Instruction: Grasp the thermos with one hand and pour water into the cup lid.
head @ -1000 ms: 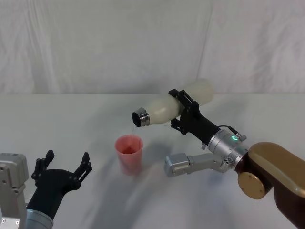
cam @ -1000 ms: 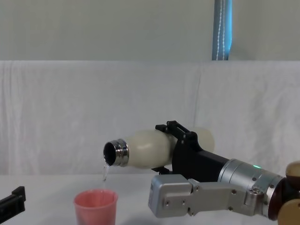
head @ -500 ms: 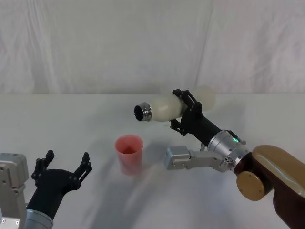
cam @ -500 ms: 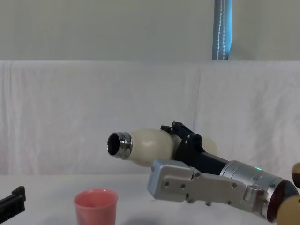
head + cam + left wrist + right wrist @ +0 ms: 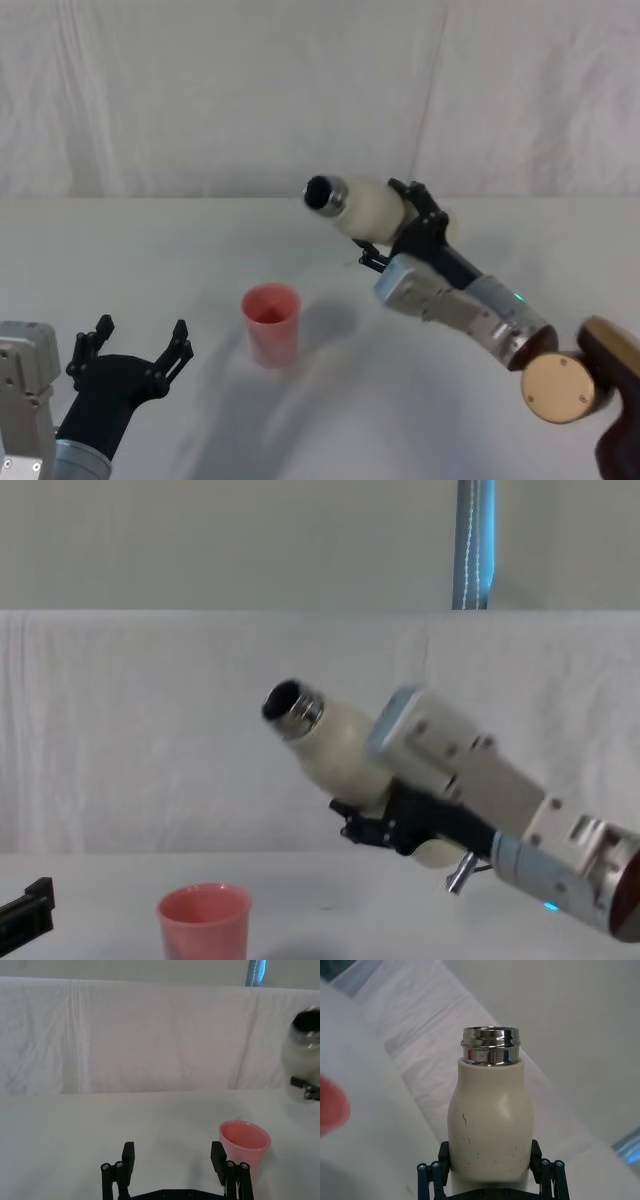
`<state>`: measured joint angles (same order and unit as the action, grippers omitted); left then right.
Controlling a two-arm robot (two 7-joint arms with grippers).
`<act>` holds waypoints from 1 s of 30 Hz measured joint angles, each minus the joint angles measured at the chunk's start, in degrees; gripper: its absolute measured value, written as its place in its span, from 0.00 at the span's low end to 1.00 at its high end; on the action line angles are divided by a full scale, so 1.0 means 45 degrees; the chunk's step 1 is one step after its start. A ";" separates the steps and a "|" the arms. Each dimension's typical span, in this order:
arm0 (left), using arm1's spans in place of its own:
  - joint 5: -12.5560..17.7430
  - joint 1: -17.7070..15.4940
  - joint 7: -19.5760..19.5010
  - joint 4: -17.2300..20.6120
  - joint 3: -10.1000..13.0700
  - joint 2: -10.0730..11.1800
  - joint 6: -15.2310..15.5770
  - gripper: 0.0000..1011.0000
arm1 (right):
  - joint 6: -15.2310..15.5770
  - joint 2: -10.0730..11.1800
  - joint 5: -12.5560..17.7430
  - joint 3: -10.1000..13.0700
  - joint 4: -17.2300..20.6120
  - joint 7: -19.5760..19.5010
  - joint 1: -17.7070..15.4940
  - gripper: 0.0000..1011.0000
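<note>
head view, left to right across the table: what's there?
left gripper, open, low at the near left → cup lid, upright on the table → thermos, tilted mouth-up in the air → right gripper, shut on the thermos body

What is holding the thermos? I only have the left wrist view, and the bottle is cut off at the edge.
Observer: The right claw grips the thermos around its lower body, one finger on each side.
Operator: Which way is it tilted?
Observer: In the chest view its steel neck points up and toward the robot's left, and no water is running out.
Operator: Is the mouth over the cup lid?
Observer: No. In the head view the mouth sits to the robot's right of the cup lid and farther back.
</note>
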<state>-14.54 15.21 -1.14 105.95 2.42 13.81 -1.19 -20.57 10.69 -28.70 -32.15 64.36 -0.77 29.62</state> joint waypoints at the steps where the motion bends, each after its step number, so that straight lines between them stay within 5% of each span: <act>1: 0.0000 0.0000 0.0000 0.0000 -0.0001 0.0000 0.0000 0.99 | 0.0070 0.0010 0.0226 0.0123 0.0195 0.0166 -0.0118 0.94; 12: 0.0000 -0.0001 0.0000 -0.0001 -0.0001 0.0000 0.0000 0.99 | 0.2100 -0.0114 0.3896 0.2135 0.3307 0.2417 -0.2086 0.94; 30: 0.0000 0.0000 0.0000 0.0000 -0.0001 0.0000 0.0000 0.99 | 0.4182 -0.0580 0.6449 0.3418 0.4885 0.3082 -0.3548 0.94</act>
<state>-14.54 15.21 -1.14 105.95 2.41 13.81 -1.19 -1.75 8.08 0.33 -16.77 86.35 13.10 13.65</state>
